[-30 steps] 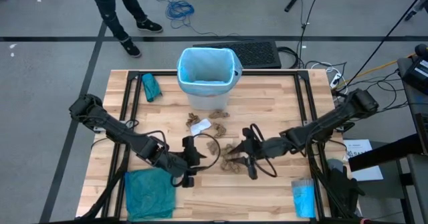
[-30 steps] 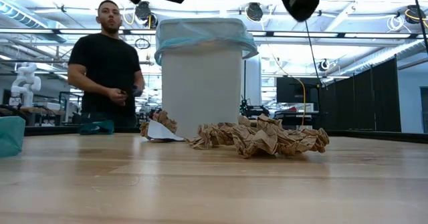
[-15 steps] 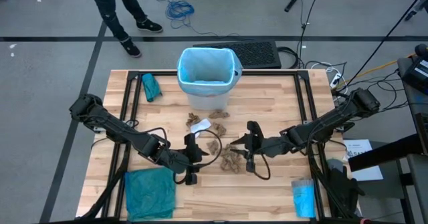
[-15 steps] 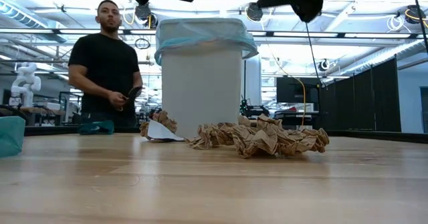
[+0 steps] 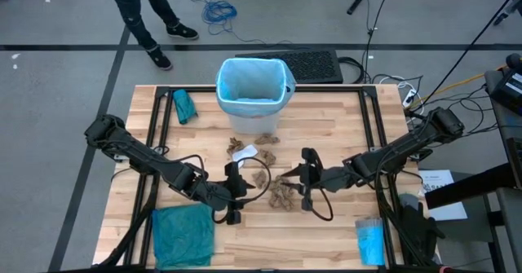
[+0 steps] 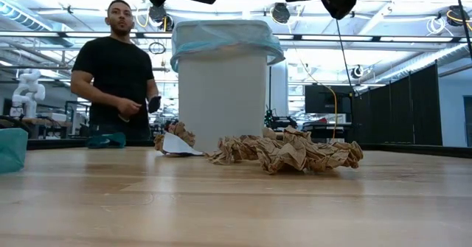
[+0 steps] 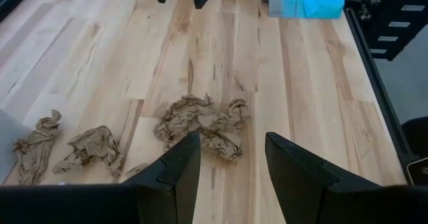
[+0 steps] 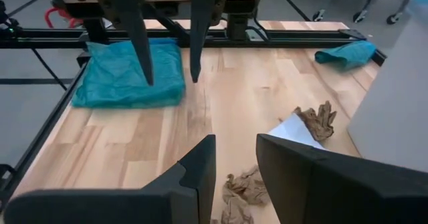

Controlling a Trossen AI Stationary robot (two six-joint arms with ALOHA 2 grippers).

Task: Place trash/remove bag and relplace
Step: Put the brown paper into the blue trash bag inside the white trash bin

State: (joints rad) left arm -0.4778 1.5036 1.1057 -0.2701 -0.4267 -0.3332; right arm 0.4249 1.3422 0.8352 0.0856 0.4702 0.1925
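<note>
Both tools hang above the bench with fingers parted, grasping nothing. Directly beneath and between the left tool [image 5: 231, 201] and right tool [image 5: 304, 180] lies the crumpled paper wad [image 5: 283, 193]; lower straight, clench its bulk. Beyond wait more scraps [image 5: 252, 147], then the blue-lined bin [image 5: 254, 85].

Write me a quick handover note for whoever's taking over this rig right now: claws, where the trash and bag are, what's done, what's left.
Left claw: open, empty, hovering above the table left of the middle paper clump.
Right claw: open, empty, hovering just right of that clump.
Trash: crumpled paper scraps and a white scrap lie on the table in front of the bin. A light-blue tube is visible.
Bag: light-blue liner sits in the bin, folded over its rim.
Done: nothing visibly binned.
Left: bin every scrap, pull the liner, fit a new one.
</note>
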